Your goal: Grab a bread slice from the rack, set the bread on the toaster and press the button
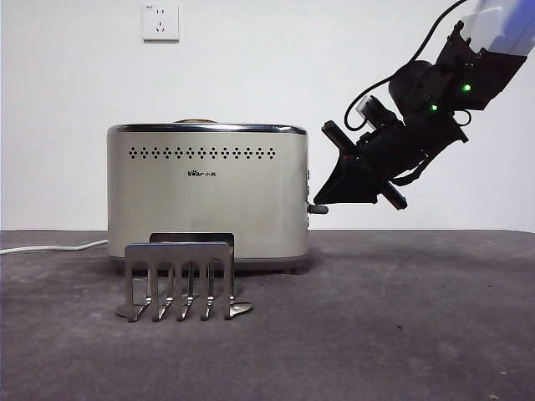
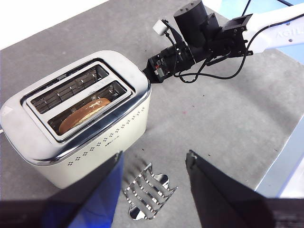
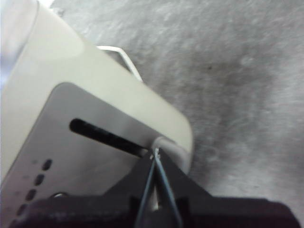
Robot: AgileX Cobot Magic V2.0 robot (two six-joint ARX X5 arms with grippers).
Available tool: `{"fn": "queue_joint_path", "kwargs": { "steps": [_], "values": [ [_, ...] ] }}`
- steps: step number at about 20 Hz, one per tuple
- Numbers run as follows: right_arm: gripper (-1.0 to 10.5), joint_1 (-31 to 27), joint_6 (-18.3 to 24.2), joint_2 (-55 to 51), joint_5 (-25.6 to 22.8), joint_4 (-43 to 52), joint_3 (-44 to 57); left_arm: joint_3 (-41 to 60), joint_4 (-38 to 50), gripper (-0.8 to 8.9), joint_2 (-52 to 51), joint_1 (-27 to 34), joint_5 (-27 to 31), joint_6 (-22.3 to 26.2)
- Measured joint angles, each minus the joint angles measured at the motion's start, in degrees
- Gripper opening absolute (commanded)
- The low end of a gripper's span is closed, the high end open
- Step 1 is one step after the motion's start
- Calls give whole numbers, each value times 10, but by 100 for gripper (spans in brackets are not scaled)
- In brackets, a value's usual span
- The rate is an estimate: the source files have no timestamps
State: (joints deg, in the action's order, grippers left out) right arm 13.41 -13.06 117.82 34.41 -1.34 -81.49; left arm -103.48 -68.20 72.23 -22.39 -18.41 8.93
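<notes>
- A bare robot test bench, lab-like rather than a lived-in kitchen.
- Plain white wall (image 1: 334,67) behind, with one white socket (image 1: 160,22) at 11 o'clock.
- Dark grey felt-like tabletop (image 1: 401,317) carrying only a toaster (image 1: 209,196) and a rack (image 1: 180,280).
- A cabled robot arm (image 1: 435,100) at 2 o'clock.

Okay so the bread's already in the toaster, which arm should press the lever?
Right. The right gripper has its jaws closed and its tip already at the button on the toaster end. The left gripper hovers open above the rack, away from it.
</notes>
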Motion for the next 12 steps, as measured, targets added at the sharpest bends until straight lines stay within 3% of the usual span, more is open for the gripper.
{"fn": "queue_joint_path", "kwargs": {
  "steps": [12],
  "values": [
    [-13, 0, 6, 0, -2, -3, -1, 0, 0, 228, 0, 0, 0, 0]
  ]
}}
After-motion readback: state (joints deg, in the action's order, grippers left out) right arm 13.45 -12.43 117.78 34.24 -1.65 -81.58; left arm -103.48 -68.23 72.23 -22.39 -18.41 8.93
